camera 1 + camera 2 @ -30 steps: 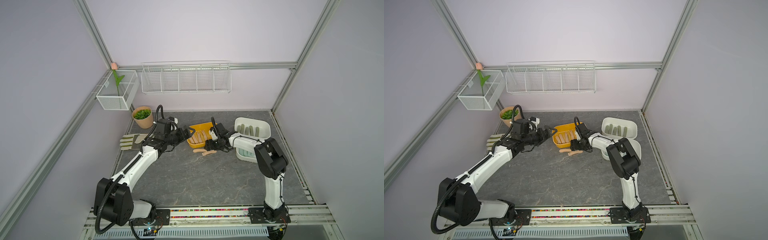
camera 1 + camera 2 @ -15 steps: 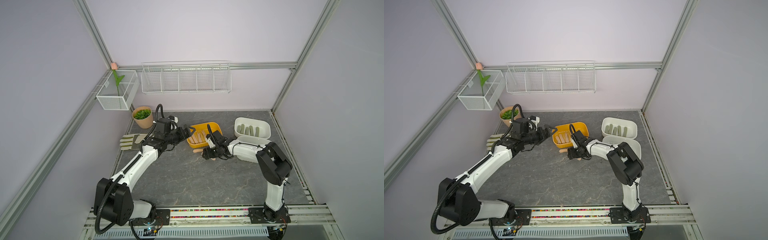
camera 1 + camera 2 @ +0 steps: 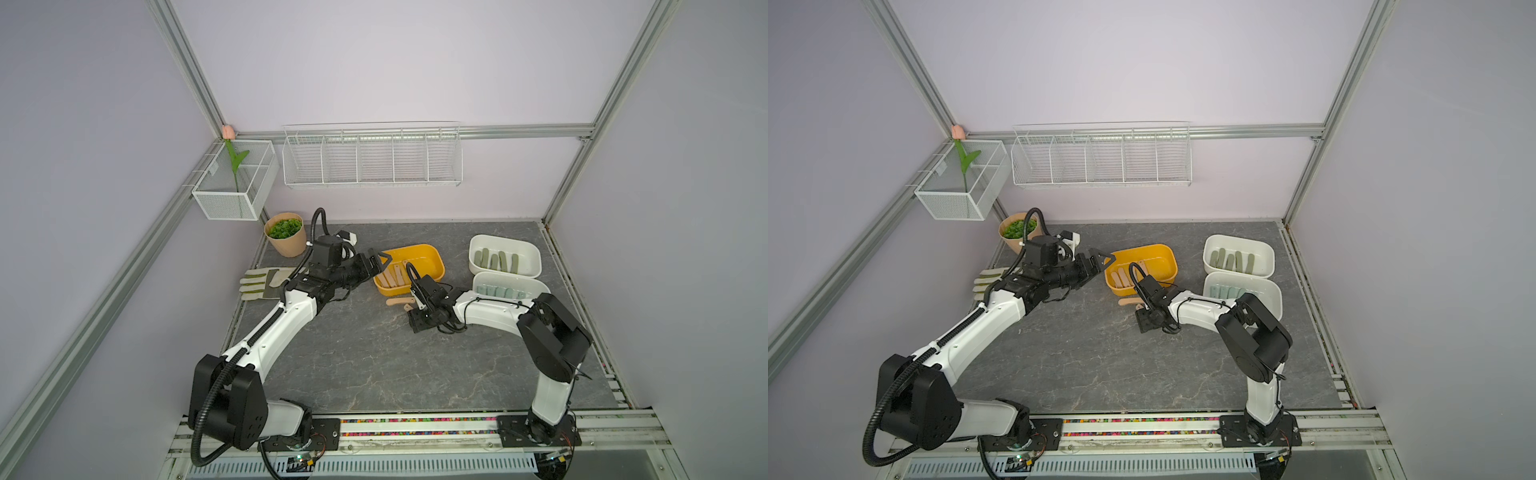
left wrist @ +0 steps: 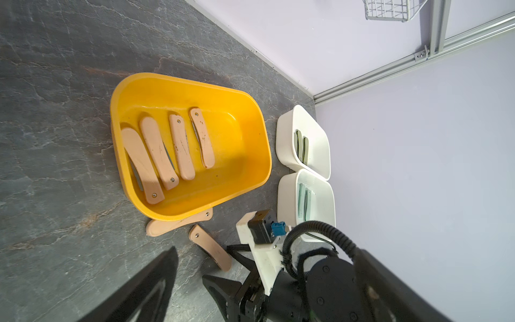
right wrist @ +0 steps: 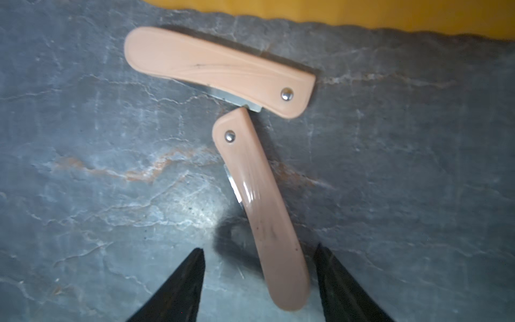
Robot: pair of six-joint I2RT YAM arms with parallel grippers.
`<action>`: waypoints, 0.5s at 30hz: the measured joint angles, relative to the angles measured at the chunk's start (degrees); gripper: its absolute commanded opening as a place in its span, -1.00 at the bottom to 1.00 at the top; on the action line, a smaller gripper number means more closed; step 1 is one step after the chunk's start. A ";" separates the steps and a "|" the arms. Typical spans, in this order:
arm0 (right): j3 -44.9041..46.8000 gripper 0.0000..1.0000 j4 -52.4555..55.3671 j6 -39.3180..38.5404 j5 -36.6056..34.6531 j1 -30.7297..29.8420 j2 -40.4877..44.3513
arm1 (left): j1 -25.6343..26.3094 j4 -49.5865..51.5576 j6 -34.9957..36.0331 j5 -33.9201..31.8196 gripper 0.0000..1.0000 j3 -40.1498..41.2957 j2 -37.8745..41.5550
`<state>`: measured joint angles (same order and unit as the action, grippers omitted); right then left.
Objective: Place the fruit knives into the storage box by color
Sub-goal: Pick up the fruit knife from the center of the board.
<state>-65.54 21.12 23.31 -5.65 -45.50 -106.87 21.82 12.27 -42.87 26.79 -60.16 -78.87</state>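
Clear only from the right wrist: 1 peach fruit knife (image 5: 252,181) flat on counter (image 5: 111,195), rounded end inside spread right end effector (image 5: 259,247), ungripped.

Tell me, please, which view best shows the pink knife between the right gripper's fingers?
The right wrist view: the knife lies large and whole, its end between the right gripper's parted fingers. The left wrist view shows it smaller; both top views show only its tip.

Right wrist view's edge cutting the yellow box (image 5: 334,11) to a strip, right gripper (image 5: 259,247) fingers cropped and blurred there, one pink knife (image 3: 407,308) mostly hidden under it in both top views
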 measured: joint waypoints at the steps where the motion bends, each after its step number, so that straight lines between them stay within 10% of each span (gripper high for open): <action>1: -0.07 0.19 0.50 -0.17 -0.87 -0.20 -0.02 | 0.00 -0.02 0.00 0.07 0.99 0.00 -0.11; 15: -3.39 0.02 4.37 -2.19 -5.57 -1.09 -2.49 | 0.00 -0.44 0.00 0.09 0.99 0.00 -0.31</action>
<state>-68.93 25.50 21.12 -11.22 -46.59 -109.36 21.82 11.84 -42.87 26.87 -60.16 -79.18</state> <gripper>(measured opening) 0.514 0.994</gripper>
